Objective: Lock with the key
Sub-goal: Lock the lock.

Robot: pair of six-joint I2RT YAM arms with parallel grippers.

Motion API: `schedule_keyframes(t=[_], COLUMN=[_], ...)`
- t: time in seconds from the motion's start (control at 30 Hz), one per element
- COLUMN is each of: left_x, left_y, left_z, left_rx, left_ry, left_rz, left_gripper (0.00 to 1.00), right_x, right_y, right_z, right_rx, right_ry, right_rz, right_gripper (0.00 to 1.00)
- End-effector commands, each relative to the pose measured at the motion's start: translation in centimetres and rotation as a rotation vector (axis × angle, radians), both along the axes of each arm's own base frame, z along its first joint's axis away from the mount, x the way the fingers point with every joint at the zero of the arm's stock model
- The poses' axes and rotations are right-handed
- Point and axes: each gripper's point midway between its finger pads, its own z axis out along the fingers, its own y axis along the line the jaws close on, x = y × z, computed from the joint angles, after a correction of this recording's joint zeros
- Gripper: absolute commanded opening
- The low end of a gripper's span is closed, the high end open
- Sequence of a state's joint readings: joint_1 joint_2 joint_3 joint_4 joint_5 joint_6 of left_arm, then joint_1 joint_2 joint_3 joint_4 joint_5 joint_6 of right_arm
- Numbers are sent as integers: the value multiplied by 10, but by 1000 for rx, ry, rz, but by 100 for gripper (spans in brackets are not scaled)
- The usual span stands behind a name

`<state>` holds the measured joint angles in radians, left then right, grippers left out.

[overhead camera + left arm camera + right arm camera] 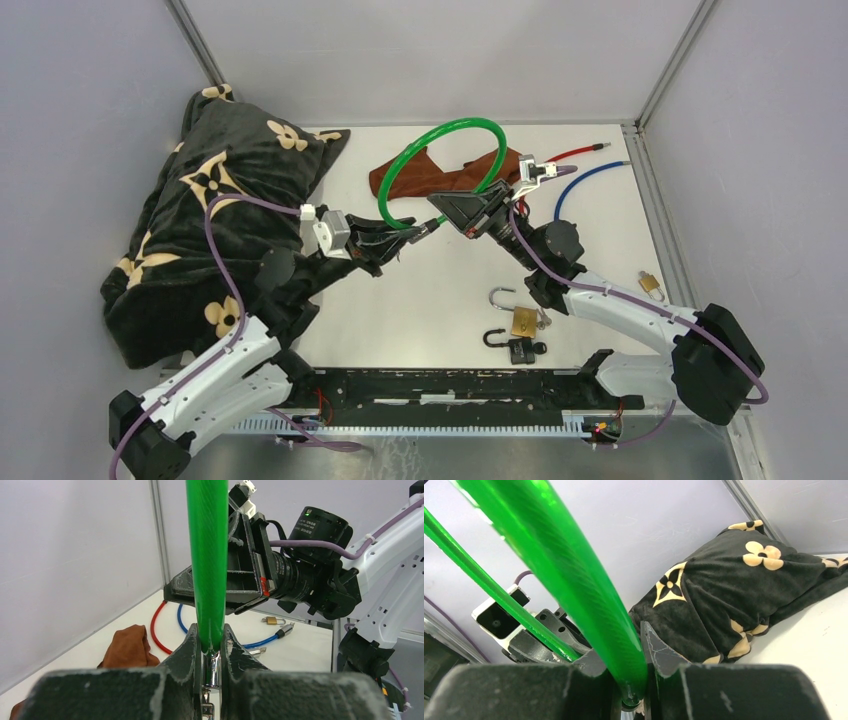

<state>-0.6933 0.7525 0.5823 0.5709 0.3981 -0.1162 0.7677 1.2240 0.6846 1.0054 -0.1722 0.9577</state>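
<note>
One cable (455,123) end within each claw (210,642) (631,680)

Both arms look alike to me. The left arm (215,368) and the right arm (625,308) have smooth white shells on the long links, with chunky matte-black joint housings (715,362) between them. A purple cable (214,222) runs loosely along each arm, pinned in one place by a white cable tie (369,536). Small dark screw holes (400,572) dot the white shell. Each wrist carries a small white camera block (328,233). The left gripper (212,652) and the right gripper (628,672) are black, their fingers scuffed grey along the edges. One black motor can (320,525) bears a printed label and a tiny green light.
</note>
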Motion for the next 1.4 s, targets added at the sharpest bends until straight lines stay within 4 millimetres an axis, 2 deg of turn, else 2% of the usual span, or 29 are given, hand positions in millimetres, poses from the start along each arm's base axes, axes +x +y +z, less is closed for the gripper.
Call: schedule_keyframes(t=[0.0,0.1,0.23,0.43,0.53,0.6,0.67,0.73,0.87,0.97,1.07,1.17,1.23,1.37], left_x=[3,5,0,10,6,7,15,22,5,-1,3,-1,0,13], left_y=[-6,-11,-16,-6,-7,-11,-13,-13,-25,-38,-39,-38,-38,-36], left_z=[-9,-6,9,31,39,30,14,6,13,0,-3,16,22,2], left_rx=[22,-1,-31,-97,-101,-80,-56,-56,-57,-17,-35,-77,-85,-30], left_ry=[5,38,16,-68,-108,-87,-43,-5,-17,44,102,83,88,65], left_rz=[-11,-25,-53,32,17,6,26,51,-57,-103,-90,-108,-103,-29], left_gripper=[2,2,2,2,2,2,2,2,2,2,2,2,2,3], right_x=[-19,-17,-15,-15,-15,-16,-18,-19,-19,-20,-20,-18,-17,-19], right_y=[-10,-10,-11,-11,-12,-13,-12,-12,-10,-9,-8,-8,-10,-11], right_z=[55,54,50,53,53,55,58,60,59,60,60,58,58,61], right_rx=[159,175,192,214,220,232,238,238,230,236,233,221,227,246], right_ry=[-90,-76,-54,-51,-44,-47,-51,-55,-53,-59,-59,-53,-53,-51], right_rz=[27,15,13,23,22,27,31,32,31,36,36,23,17,26], right_gripper=[0,0,0,0,0,0,0,0,0,0,0,0,0,0])
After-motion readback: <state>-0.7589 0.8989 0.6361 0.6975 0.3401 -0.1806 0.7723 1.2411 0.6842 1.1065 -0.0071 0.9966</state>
